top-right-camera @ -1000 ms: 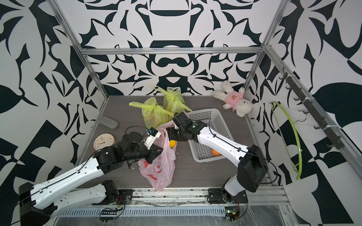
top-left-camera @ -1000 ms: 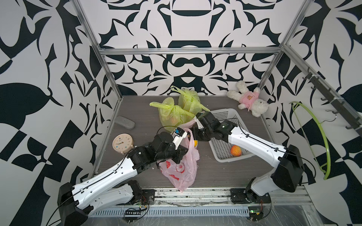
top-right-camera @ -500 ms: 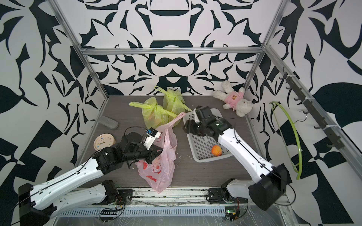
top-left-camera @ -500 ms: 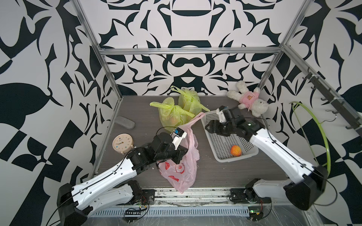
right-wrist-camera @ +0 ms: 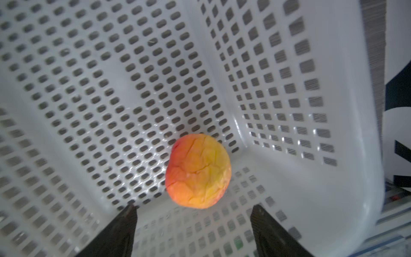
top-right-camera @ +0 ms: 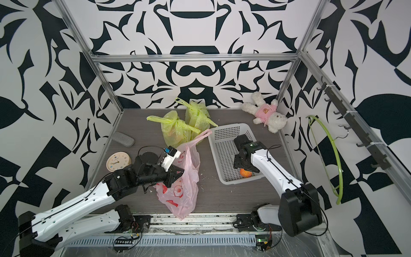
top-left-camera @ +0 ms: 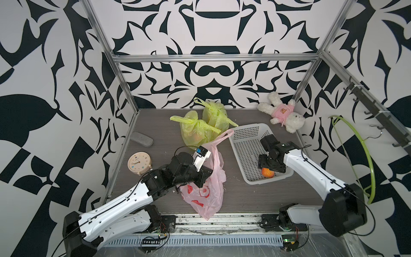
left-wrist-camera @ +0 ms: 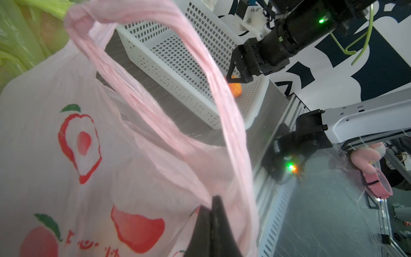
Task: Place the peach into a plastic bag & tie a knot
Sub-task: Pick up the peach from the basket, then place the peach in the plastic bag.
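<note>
Right gripper (right-wrist-camera: 193,208) swung from pink bag (left-wrist-camera: 44,144) into basket (right-wrist-camera: 289,178); jaws wide, peach (right-wrist-camera: 198,170) just ahead, ungripped. Left gripper (left-wrist-camera: 211,200) pinches pink bag.

Left end effector (left-wrist-camera: 210,209) pinched together; right end effector (right-wrist-camera: 193,208) spread wide, pointing downward.

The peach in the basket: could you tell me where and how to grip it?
Grip the peach across its round middle from above: it lies near the basket corner, walls blocking side approaches, with the open right gripper over it.
</note>
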`<state>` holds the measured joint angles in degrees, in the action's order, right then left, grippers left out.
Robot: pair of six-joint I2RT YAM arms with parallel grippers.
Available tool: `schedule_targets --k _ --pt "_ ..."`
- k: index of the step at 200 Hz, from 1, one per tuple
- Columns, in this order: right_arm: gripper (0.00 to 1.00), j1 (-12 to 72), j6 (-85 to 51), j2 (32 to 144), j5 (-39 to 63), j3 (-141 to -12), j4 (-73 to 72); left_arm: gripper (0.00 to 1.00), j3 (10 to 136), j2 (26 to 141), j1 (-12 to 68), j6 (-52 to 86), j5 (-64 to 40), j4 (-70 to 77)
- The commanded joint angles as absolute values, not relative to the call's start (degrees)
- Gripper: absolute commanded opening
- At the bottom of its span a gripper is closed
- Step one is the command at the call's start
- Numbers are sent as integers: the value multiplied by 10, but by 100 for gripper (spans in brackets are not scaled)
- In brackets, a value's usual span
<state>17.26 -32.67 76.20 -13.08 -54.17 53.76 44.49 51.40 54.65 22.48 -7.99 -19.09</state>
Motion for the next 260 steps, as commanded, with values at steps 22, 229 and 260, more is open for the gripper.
schedule_targets --k 22,229,260 --pt "81 167 -322 814 -171 -524 494 0 436 498 545 216 -89 -181" --pt "35 391 -412 846 53 -794 398 0 451 515 545 230 -71 -206" --pt "36 422 -426 923 93 -835 358 0 454 517 546 231 -69 -208"
